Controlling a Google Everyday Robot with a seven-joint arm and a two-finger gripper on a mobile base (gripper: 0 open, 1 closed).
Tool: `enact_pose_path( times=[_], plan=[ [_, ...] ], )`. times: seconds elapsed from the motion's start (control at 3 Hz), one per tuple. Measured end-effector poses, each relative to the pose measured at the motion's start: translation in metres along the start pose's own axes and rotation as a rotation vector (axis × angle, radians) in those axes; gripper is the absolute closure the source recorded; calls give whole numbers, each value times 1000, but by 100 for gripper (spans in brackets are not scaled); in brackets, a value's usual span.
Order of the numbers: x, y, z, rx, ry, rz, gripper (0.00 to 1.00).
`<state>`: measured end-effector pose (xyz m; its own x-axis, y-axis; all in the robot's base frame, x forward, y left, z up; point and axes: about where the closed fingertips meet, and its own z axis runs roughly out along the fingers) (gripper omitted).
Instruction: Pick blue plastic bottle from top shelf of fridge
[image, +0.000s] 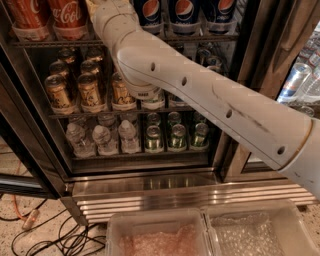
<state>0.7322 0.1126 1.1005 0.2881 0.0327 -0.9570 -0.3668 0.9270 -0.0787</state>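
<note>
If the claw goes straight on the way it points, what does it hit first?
Cannot tell: the claw is out of view above the top edge. The arm heads into the top shelf gap between the Coca-Cola bottles and Pepsi bottles; whatever stands there is hidden.

The arm (200, 95), its claw out of view above, is smooth matt plastic; the fridge (150, 194) base shiny steel.
</note>
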Motion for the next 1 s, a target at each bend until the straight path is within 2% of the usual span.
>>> enact_pose_path(
  times=[1.0],
  plan=[
    [-22, 5, -3, -30, -47, -27, 100]
  ],
)
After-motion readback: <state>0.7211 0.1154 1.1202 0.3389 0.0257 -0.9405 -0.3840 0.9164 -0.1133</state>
